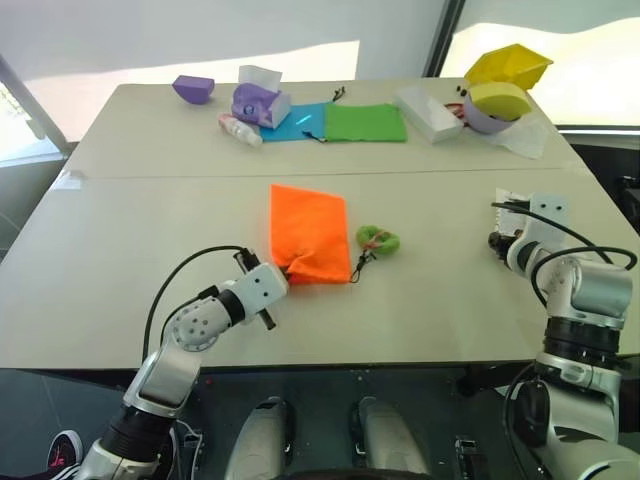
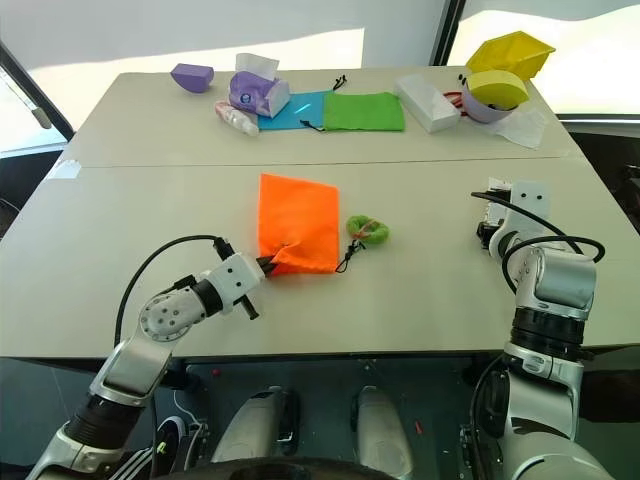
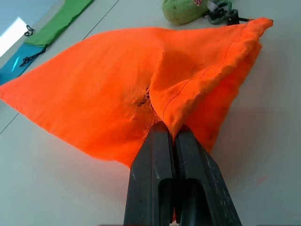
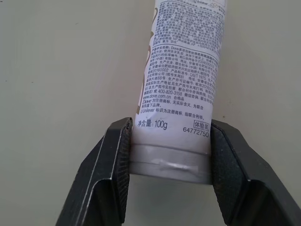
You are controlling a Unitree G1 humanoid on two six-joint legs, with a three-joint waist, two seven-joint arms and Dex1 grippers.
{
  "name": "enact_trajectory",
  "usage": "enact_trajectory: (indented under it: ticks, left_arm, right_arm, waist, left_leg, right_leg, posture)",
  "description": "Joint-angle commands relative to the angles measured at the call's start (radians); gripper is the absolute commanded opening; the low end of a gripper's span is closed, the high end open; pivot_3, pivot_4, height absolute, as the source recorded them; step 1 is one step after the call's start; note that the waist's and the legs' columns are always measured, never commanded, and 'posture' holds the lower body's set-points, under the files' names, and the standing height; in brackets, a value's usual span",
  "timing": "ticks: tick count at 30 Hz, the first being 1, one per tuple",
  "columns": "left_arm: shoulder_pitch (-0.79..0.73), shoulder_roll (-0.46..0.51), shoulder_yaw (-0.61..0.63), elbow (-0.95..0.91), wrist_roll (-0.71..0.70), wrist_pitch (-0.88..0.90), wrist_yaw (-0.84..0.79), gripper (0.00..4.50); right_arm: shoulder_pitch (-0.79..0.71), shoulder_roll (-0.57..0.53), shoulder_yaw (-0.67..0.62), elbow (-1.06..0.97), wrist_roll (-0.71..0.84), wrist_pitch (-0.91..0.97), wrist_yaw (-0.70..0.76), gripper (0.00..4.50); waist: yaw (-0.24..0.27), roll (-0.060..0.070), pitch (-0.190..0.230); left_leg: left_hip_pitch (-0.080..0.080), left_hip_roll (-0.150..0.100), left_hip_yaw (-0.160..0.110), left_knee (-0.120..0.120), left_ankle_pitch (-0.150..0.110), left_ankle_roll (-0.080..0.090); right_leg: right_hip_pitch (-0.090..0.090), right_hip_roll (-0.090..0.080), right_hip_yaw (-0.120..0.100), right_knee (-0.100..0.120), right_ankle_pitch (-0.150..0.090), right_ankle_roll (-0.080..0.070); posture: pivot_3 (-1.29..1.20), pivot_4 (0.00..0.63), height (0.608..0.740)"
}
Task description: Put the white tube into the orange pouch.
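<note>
Your left gripper (image 3: 170,136) pinches the orange pouch (image 1: 308,232); right gripper (image 4: 170,155) fingers clasp the white tube (image 4: 181,84) at the desk's (image 1: 150,250) three o'clock. Carrying and insertion remain.

The scene is lit brightly by daylight from beyond the far edge of the table (image 1: 120,230), where the background is washed out. A soft shadow is cast beside the orange pouch (image 3: 94,94). The print ahead of the right fingers is sharp.
</note>
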Motion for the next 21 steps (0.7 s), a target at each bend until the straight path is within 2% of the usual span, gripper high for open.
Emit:
enact_trajectory:
  ticks: [1, 2, 6, 8, 10, 12, 15, 18, 21]
  left_arm:
    - [-0.015, 0.001, 0.009, -0.032, -0.002, -0.012, 0.007, 0.0]
    - [-0.016, 0.001, 0.009, -0.032, -0.002, -0.012, 0.006, 0.0]
    - [-0.017, 0.001, 0.009, -0.031, -0.002, -0.013, 0.006, 0.0]
    - [-0.018, -0.001, 0.009, -0.032, -0.005, -0.012, 0.007, 0.0]
    - [-0.02, -0.001, 0.008, -0.032, -0.004, -0.012, 0.005, 0.0]
    - [-0.022, 0.0, 0.01, -0.035, -0.006, -0.008, 0.002, 0.0]
    - [-0.022, 0.006, 0.017, -0.045, -0.011, -0.001, -0.003, 0.0]
    - [-0.019, 0.012, 0.029, -0.054, -0.023, 0.011, -0.008, 0.0]
    - [-0.018, 0.011, 0.037, -0.064, -0.039, 0.027, -0.01, 0.0]
  right_arm:
    - [-0.015, -0.008, 0.007, -0.057, 0.043, -0.012, 0.049, 1.76]
    - [-0.015, -0.015, 0.022, -0.07, 0.058, -0.018, 0.077, 1.76]
    - [0.067, -0.074, 0.148, -0.306, 0.271, -0.103, 0.459, 1.76]
    - [0.132, -0.111, 0.126, -0.412, 0.427, -0.071, 0.621, 1.76]
    - [0.199, -0.18, 0.124, -0.476, 0.532, -0.019, 0.734, 1.76]
    - [0.317, -0.321, 0.201, -0.536, 0.489, -0.124, 0.871, 1.76]
    - [0.409, -0.431, 0.25, -0.573, 0.483, -0.208, 0.972, 1.76]
    - [0.474, -0.475, 0.288, -0.599, 0.474, -0.295, 1.038, 1.76]
    - [0.471, -0.449, 0.363, -0.613, 0.428, -0.315, 0.977, 1.76]
  waist:
    - [0.0, 0.0, 0.0]
    - [0.0, 0.0, 0.0]
    - [-0.005, 0.001, 0.001]
    - [-0.002, 0.001, 0.001]
    - [0.007, 0.001, 0.001]
    - [0.022, 0.0, 0.001]
    - [0.025, -0.001, 0.001]
    - [0.018, -0.002, 0.002]
    - [0.02, -0.002, 0.002]
  left_leg:
    - [0.0, 0.0, 0.0, 0.0, 0.0, 0.0]
    - [0.0, 0.0, 0.0, 0.0, 0.0, 0.0]
    - [0.001, 0.0, 0.0, -0.001, 0.0, 0.0]
    - [0.001, 0.001, 0.0, -0.003, 0.0, 0.0]
    - [0.001, 0.002, -0.002, -0.004, 0.0, 0.0]
    - [0.001, 0.002, -0.003, -0.004, 0.0, 0.0]
    - [0.001, 0.0, -0.003, -0.003, 0.0, 0.0]
    - [0.002, 0.0, -0.001, -0.001, 0.0, 0.0]
    - [0.004, 0.001, -0.001, -0.001, 0.0, 0.0]
  right_leg:
    - [0.0, 0.0, 0.0, 0.0, 0.0, 0.0]
    - [0.0, 0.0, 0.0, 0.0, 0.0, 0.0]
    - [0.0, 0.001, 0.0, 0.0, 0.0, 0.0]
    - [0.0, 0.003, 0.0, 0.0, 0.0, 0.0]
    - [0.0, 0.004, -0.001, -0.002, 0.0, 0.0]
    - [0.002, 0.004, -0.002, -0.004, -0.001, 0.0]
    - [0.005, 0.0, -0.003, -0.008, 0.0, 0.0]
    - [0.006, -0.001, -0.001, -0.009, 0.0, 0.0]
    - [0.007, 0.0, -0.001, -0.008, 0.0, 0.0]
  posture:
    - [0.0, 0.15, 0.74]
    - [0.0, 0.15, 0.74]
    - [0.0, 0.15, 0.74]
    - [0.0, 0.15, 0.74]
    - [0.0, 0.15, 0.74]
    - [0.0, 0.15, 0.74]
    - [0.0, 0.15, 0.74]
    - [0.0, 0.15, 0.74]
    - [0.0, 0.15, 0.74]
